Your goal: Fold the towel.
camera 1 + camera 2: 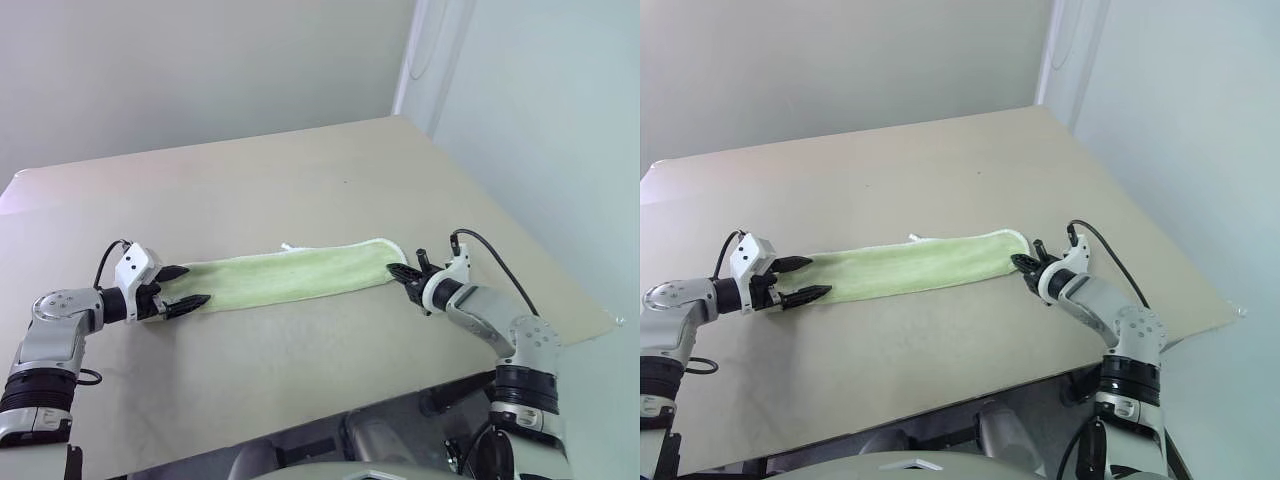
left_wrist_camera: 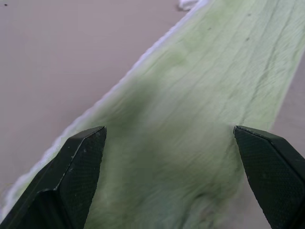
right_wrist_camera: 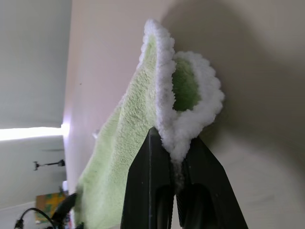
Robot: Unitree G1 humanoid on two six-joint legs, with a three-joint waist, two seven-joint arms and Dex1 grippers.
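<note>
The right hand (image 1: 405, 272) is closed on the towel (image 1: 290, 274). In the right wrist view its two black fingers (image 3: 151, 191) are pressed together with the fluffy whitish edge of the towel pinched between them, and the towel's end curls into a small loop just above the fingertips. From the head views this hand sits at the towel's right end, pointing toward the robot's left along the cloth, low over the worktop (image 1: 300, 180).

The left hand (image 1: 186, 286) is wide open and holds nothing. Its two black fingers (image 2: 78, 162) stand well apart over the towel's left end, one at the whitish stitched edge and the other at the opposite long edge. Whether the fingertips touch the cloth cannot be told. In the head views this hand points toward the robot's right, facing the other hand along the length of the towel.

The towel is pale lime-green and lies as a long narrow strip across the middle of the worktop, stretched between the two hands. Most of it rests flat, with its right end raised a little where it is pinched. A small white tag (image 1: 289, 246) sticks out from the far long edge, roughly midway along.

The worktop is a plain beige surface, and the towel lies nearer its front edge than its far edge. Pale walls (image 1: 200, 60) rise beyond it.
</note>
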